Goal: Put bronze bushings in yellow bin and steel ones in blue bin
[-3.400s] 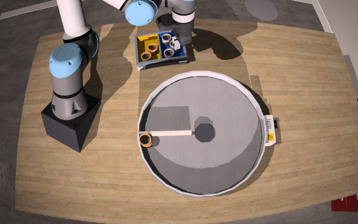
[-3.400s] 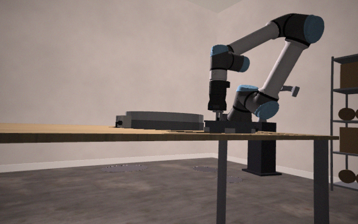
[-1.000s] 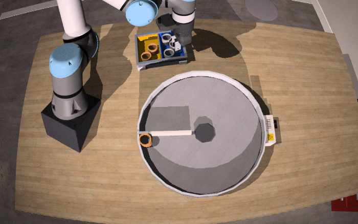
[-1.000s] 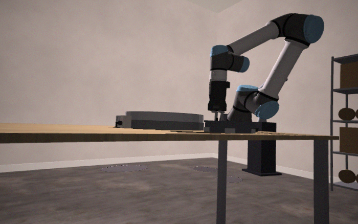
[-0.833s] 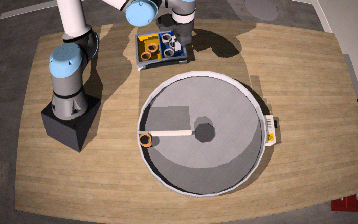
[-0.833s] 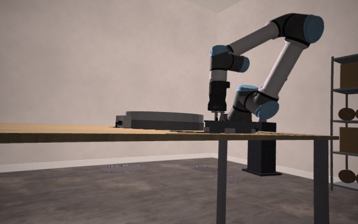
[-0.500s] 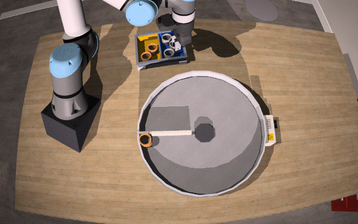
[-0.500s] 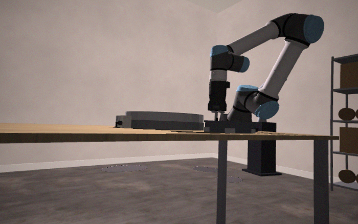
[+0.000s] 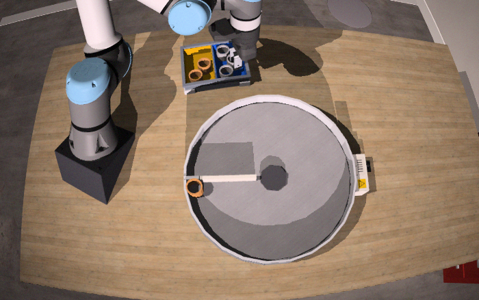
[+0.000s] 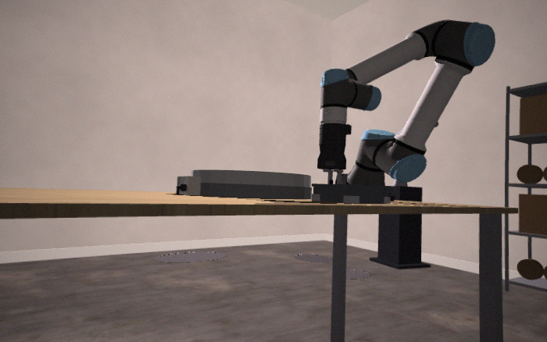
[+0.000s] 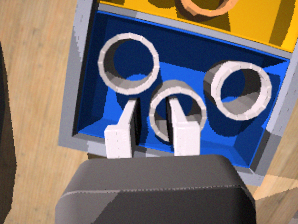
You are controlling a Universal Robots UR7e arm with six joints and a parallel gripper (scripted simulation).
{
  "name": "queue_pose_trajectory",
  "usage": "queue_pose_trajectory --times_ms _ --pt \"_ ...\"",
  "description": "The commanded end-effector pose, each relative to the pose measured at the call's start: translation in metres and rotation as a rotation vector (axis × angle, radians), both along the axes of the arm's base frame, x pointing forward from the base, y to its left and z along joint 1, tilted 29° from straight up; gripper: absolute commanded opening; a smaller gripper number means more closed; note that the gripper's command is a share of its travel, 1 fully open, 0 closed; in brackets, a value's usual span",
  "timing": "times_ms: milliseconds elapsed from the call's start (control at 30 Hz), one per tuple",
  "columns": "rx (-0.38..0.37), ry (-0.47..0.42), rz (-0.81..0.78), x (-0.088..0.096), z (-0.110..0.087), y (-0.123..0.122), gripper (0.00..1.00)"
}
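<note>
Three steel bushings: all in the blue bin [image 9: 241,71] [image 11: 169,72]; the middle bushing [image 9: 228,59] [image 11: 202,117] is mostly covered in the top view.
Hidden: the bin walls block the exterior view of every bushing inside; the wrist view cuts off the upper bronze bushing [image 9: 199,66] [image 11: 207,12].
Pincer: fingers apart at the middle bushing; the pincer [image 9: 232,59] [image 10: 334,180] [image 11: 153,111] straddles its near-side wall, one finger outside, the other over its hole. Contact is hard to tell.
Other steel: one bushing on either side of the pincer, both near it.
Bronze: two in the yellow bin [image 9: 207,55] [image 11: 265,20]; one bronze bushing [image 9: 201,192] on the turntable [image 9: 282,123] [image 10: 252,177], well apart from the pincer, beside the pale bar [image 9: 227,178].
Edges: the bins' outer wall is close to the pincer's body.
Room: worktop [image 9: 412,123] [image 10: 250,208] lies between bins and turntable.
</note>
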State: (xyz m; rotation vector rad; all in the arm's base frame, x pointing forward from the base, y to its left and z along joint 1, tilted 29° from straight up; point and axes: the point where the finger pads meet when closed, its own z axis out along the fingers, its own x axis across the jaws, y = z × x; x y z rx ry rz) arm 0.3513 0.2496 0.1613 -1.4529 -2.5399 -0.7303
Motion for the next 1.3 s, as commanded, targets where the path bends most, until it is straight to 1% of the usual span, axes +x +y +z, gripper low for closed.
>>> queue_pose_trajectory --times_ms 0,400,800,1167,1267 --pt "-0.001 0.000 0.000 -0.0015 0.0019 0.0015 0.47" --pt "0.000 0.003 0.000 -0.0019 0.0013 0.0013 0.47" --pt "-0.001 0.001 0.001 -0.0027 0.0075 -0.0009 0.47" --pt "-0.001 0.005 0.001 -0.0040 0.0056 -0.0005 0.47" --pt "-0.001 0.004 0.001 -0.0038 0.0080 -0.0015 0.47"
